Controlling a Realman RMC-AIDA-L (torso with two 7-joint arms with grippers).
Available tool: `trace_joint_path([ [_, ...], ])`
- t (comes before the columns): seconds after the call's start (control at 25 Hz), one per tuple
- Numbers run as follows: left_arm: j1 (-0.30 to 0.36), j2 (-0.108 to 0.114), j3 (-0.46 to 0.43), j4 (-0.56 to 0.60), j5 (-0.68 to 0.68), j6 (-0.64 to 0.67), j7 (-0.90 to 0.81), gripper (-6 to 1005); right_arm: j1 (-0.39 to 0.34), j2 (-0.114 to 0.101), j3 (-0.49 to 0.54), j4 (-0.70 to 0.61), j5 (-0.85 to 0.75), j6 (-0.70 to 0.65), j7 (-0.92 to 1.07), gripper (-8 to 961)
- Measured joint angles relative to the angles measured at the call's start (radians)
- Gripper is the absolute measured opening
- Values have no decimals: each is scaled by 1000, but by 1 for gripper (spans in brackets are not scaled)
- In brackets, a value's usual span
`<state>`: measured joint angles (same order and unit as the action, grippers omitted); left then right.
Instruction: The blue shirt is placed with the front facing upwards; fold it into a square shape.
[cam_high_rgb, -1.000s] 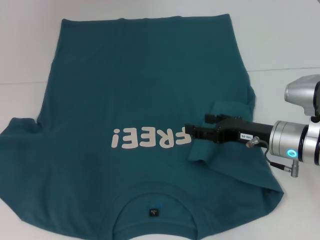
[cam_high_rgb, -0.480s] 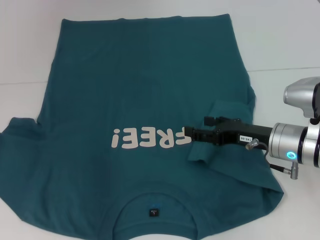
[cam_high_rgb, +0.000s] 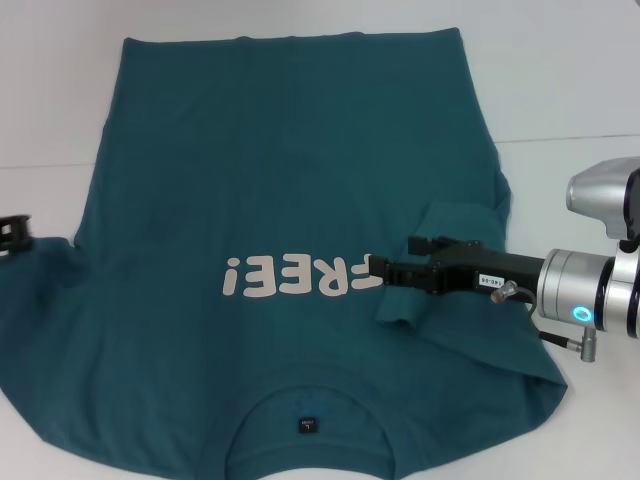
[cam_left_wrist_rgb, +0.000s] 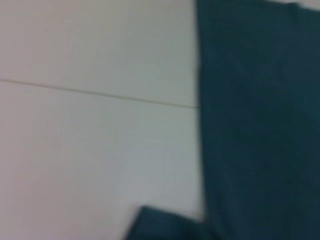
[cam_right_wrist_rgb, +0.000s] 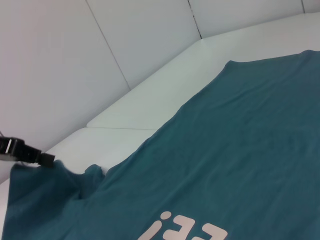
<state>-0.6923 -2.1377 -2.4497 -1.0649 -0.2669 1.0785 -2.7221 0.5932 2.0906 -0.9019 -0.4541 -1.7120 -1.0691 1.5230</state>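
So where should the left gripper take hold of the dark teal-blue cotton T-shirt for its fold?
Probably the left sleeve's outer hem, approached from the shirt's left side, where the left gripper already sits at the edge. On the dark teal-blue cotton T-shirt, that sleeve is held raised by the left gripper, its edge beside bare white table. It mirrors the right sleeve, already folded inward under the right gripper.

Soft, even overhead light is filling the scene; the white table (cam_high_rgb: 560, 70) is reading bright, nearly washing out. Shadows are staying faint. The left wrist view is blurring heavily; the head and right wrist views are holding focus.
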Motion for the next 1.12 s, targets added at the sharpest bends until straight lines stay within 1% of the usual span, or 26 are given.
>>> trace_joint_path([
  [0.16, -2, 2, 22, -4, -92, 30, 11, 39, -4, 0, -1, 0, 0, 0, -3, 941],
  [0.4, -8, 0, 49, 9, -165, 39, 12, 39, -9, -2, -1, 0, 0, 0, -5, 941],
  [0.56, -17, -3, 68, 40, -175, 29, 12, 39, -11, -3, -1, 0, 0, 0, -10, 941],
  [0.72, -32, -13, 87, 59, -181, 19, 12, 39, -12, -3, 0, 1, 0, 0, -15, 941],
  [0.92, -50, -22, 136, 84, -197, -6, 12, 39, -12, -2, -1, 3, 0, 0, -17, 941],
  [1.12, -63, -23, 176, 129, -226, -39, 13, 40, -15, -1, -2, 8, 0, 0, -18, 941],
])
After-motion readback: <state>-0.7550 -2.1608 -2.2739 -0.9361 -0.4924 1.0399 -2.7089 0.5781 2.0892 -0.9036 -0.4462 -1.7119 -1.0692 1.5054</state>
